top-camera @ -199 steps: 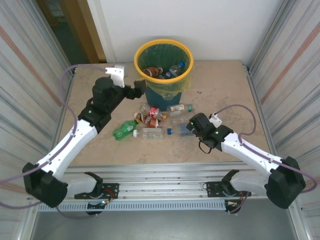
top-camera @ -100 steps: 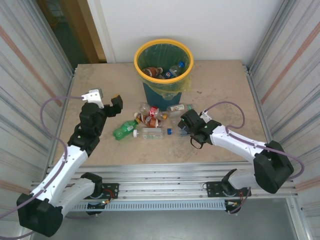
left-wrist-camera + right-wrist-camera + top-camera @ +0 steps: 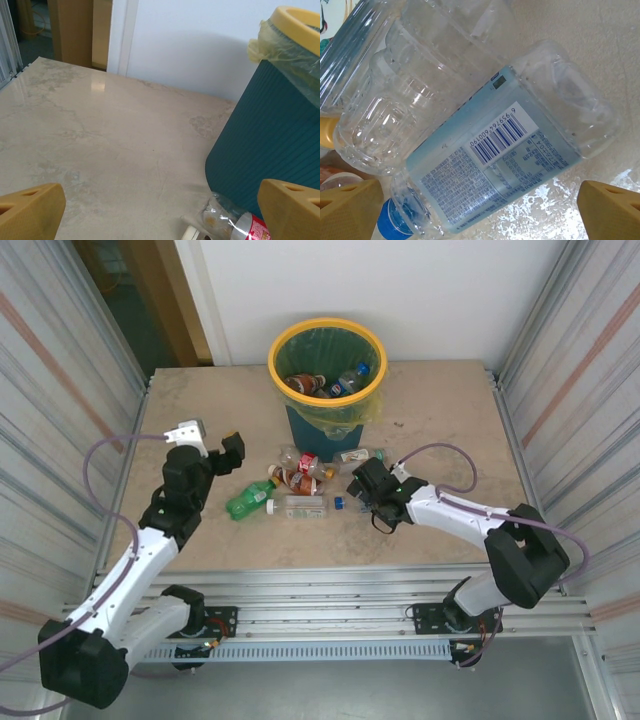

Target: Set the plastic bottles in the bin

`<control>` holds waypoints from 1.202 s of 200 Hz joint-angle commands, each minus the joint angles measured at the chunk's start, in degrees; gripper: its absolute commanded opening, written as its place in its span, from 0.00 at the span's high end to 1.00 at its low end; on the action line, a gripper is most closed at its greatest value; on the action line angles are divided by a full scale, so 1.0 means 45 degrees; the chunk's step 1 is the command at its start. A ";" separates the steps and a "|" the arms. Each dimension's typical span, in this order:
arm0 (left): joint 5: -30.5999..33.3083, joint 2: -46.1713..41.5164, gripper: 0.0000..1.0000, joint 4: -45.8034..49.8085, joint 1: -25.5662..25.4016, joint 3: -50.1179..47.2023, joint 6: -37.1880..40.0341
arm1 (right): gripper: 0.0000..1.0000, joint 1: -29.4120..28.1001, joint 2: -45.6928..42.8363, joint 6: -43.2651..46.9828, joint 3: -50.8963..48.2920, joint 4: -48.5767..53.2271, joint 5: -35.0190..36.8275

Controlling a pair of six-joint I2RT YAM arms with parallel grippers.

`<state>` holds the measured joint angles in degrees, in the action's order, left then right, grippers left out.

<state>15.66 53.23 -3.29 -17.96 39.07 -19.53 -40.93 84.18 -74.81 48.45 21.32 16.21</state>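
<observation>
Right wrist: my right gripper, spread wide, hovers over a clear bottle, gripping nothing; my left gripper gapes empty by the bin.

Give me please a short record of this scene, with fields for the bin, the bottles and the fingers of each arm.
bin: upright, at the far middle of the table, with several bottles inside
bottles on table: lying in a cluster in front of the bin; green bottle at its left end
left fingers: open, empty, left of the cluster, facing the bin
right fingers: open, close over a clear blue-labelled bottle, not closed on it
</observation>
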 commanded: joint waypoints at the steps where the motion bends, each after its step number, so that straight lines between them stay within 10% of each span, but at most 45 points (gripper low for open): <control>1: -0.0230 0.0156 0.01 -0.0400 0.0065 0.0039 -0.0232 | 0.02 -0.0035 0.0396 -0.0391 0.0326 -0.0108 -0.0009; 240: -0.0554 0.0730 0.01 -0.0325 0.0163 0.0189 -0.0616 | 0.00 0.0746 0.0568 -0.0075 -0.0793 -0.0187 -0.0242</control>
<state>13.19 56.53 -3.31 -17.87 39.07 -21.32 -38.06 88.07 -76.01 45.71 18.39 14.70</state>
